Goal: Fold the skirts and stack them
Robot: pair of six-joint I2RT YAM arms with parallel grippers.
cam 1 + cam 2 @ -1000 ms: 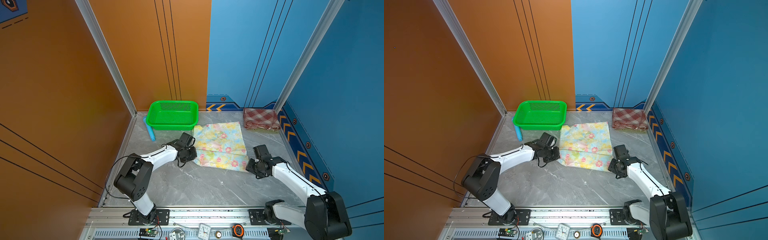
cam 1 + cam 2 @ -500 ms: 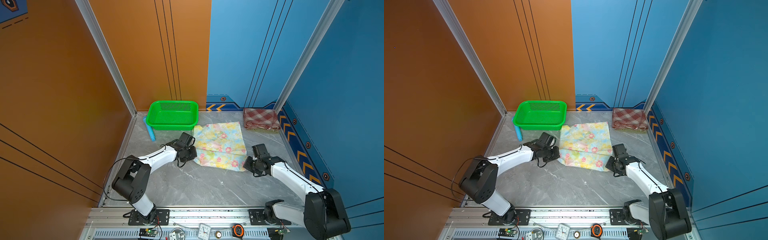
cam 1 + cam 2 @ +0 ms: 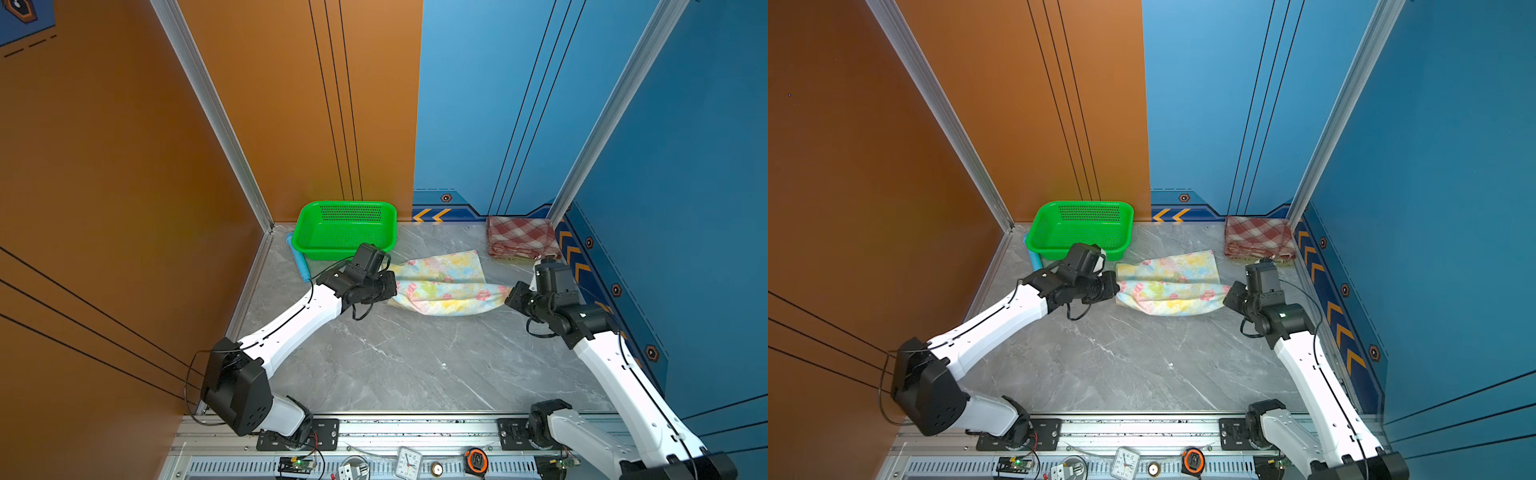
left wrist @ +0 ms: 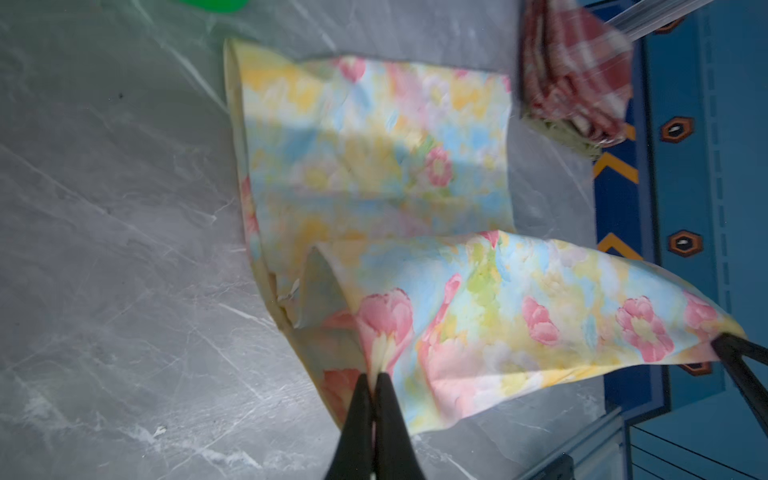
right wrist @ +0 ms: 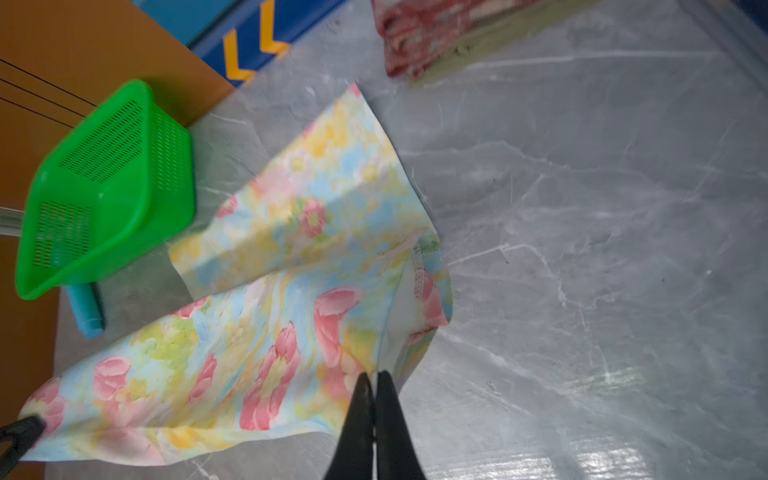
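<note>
The left gripper (image 4: 376,376) and the right gripper (image 5: 376,374) are each clamped on a near corner of the floral skirt (image 3: 444,286), which lies mid-table between them, near edge raised, far part flat on the table (image 3: 395,361). Unequal travel of the two arms would skew the fold, and so thin a pinch may let a corner slip out and the raised edge collapse. Overshoot toward the far side risks pushing the cloth against the plaid skirt (image 3: 519,237), folded in the far right corner atop the olive-green skirt (image 4: 557,133).
</note>
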